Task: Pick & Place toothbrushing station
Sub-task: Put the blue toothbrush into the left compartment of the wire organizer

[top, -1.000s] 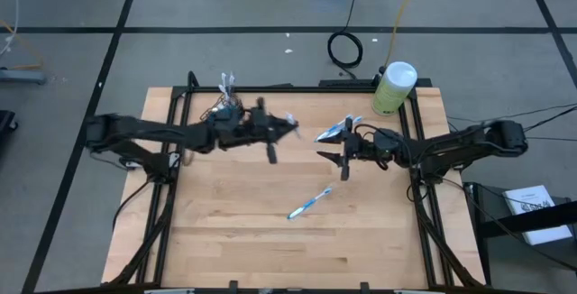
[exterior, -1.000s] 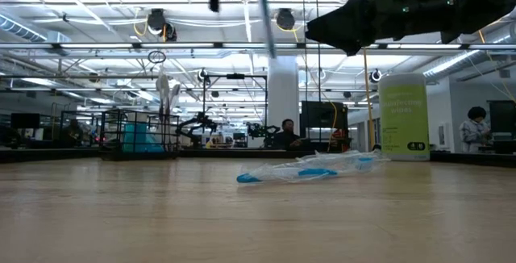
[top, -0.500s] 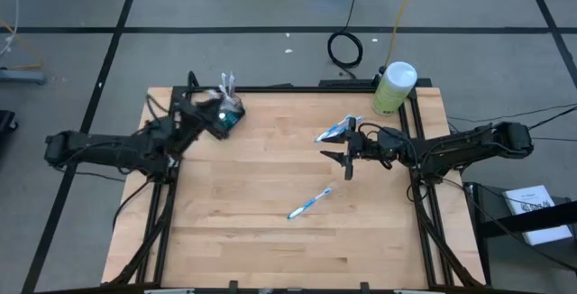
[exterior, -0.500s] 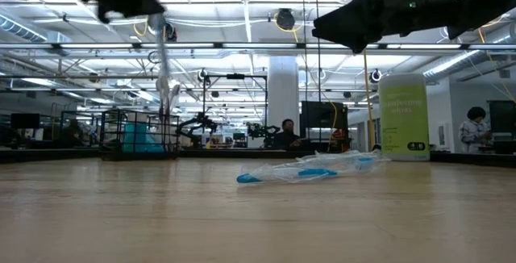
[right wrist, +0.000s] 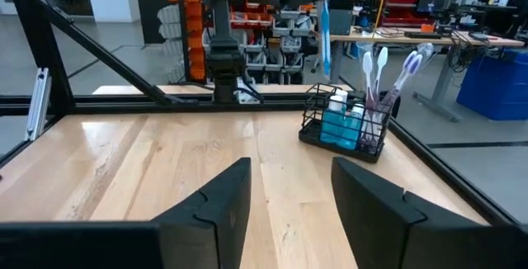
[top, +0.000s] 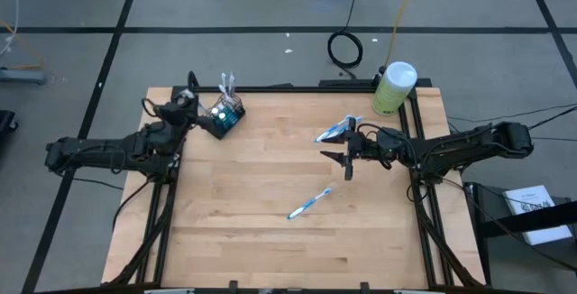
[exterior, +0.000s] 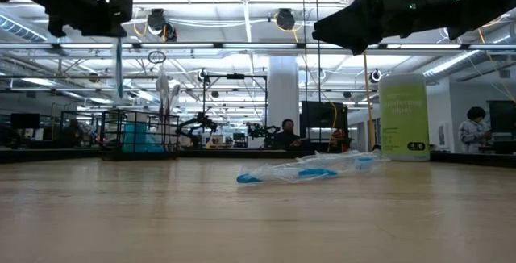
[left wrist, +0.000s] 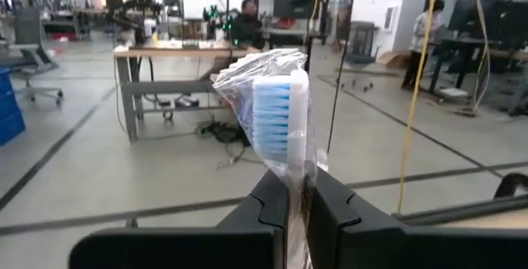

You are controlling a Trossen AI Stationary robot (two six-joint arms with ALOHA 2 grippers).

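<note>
The dark wire-mesh holder (top: 226, 116) stands on the table near the far left corner, with a few brushes upright in it; it also shows in the right wrist view (right wrist: 346, 129). My left gripper (top: 188, 104) is above the table just left of the holder, shut on a plastic-wrapped blue-and-white toothbrush (left wrist: 279, 116). My right gripper (top: 337, 162) hovers open and empty at the right, by a small heap of wrapped toothbrushes (top: 337, 131) that lies on the table. One more toothbrush (top: 309, 204) lies flat on the table nearer the front. My left gripper pinches the wrapped toothbrush between its two fingers on the shaft just under the bristle head (left wrist: 294, 178). The fingers are about level and lie across the brush. The brush is upright, head above the fingers, its handle (exterior: 118, 65) hanging below, clear of the table.
A pale green canister with a white lid (top: 394, 87) stands at the table's far right corner. A black frame rail (top: 297, 87) runs along the table's far edge. The middle and front of the wooden table (top: 243, 231) are bare but for the one loose toothbrush.
My left gripper, still shut on the wrapped toothbrush, has gone from the middle of the table toward the far left corner, passing the holder, and now is just left of it. The brush stays upright and clear of the table.
</note>
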